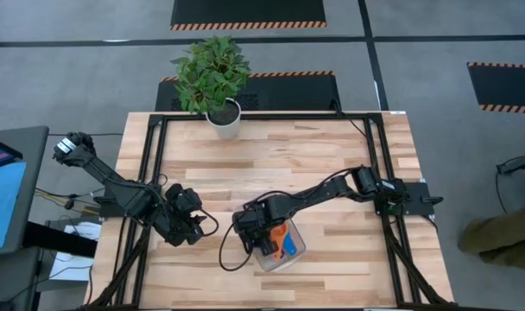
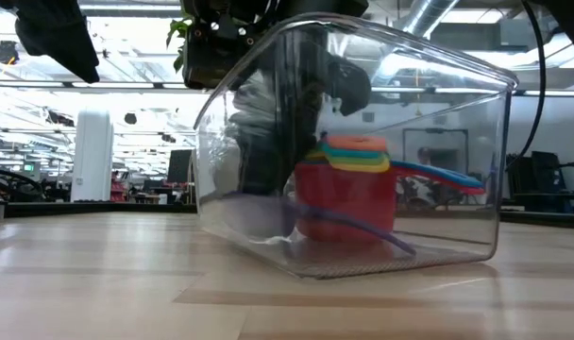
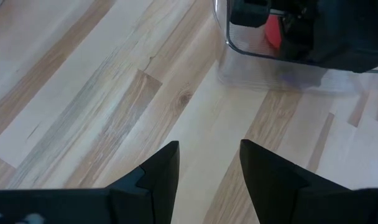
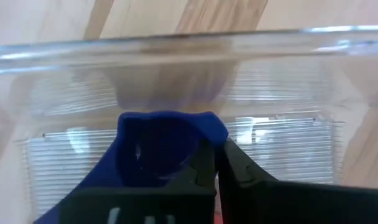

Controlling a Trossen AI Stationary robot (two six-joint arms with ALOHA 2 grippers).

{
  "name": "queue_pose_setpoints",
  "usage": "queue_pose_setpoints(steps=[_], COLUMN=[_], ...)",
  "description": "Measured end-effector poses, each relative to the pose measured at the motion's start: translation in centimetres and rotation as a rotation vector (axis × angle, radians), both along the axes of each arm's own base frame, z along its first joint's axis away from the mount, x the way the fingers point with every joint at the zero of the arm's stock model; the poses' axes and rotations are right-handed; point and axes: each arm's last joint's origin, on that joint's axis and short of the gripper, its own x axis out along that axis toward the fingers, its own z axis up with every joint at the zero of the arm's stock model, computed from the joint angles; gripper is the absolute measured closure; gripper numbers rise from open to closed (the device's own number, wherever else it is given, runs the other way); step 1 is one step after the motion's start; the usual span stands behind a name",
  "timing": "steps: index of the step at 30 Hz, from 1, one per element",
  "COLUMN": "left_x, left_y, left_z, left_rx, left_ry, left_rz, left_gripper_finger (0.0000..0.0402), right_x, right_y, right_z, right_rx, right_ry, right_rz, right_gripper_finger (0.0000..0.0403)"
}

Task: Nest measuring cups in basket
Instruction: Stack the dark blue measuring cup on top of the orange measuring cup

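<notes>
Close to the table's front edge sits the clear basket point(image 1: 299, 252), and the right gripper point(image 4: 215, 163) reaches down into it with its jaws pressed tight on a dark blue cup point(image 4: 161, 149). Beside it stand the other cups point(image 2: 348, 194), nested together. Off to the side, the left gripper point(image 3: 209, 163) hangs over bare wood with jaws spread, holding nothing.

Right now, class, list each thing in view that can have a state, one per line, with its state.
Basket: upright on the table, holding cups.
Stack of nested cups: standing in the basket, handles pointing one way.
Dark blue cup: inside the basket, gripped by the right gripper.
Left gripper: jaws open, empty, above bare table.
Plant: upright in its pot.
</notes>
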Motion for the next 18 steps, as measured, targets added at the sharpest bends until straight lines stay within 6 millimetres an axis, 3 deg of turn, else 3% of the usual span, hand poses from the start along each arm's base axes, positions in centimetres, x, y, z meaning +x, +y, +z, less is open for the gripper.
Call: queue_pose_setpoints(steps=[18], left_x=[0.0], left_y=[0.0], left_z=[0.0], left_rx=[0.001], left_ry=[0.0], left_rz=[-0.001], left_gripper_finger=[0.0244], right_x=[0.7], right_y=[0.0], right_z=[3.1], right_rx=[-0.012], right_ry=[-0.006], right_rz=[-0.112], right_gripper_finger=[0.0399])
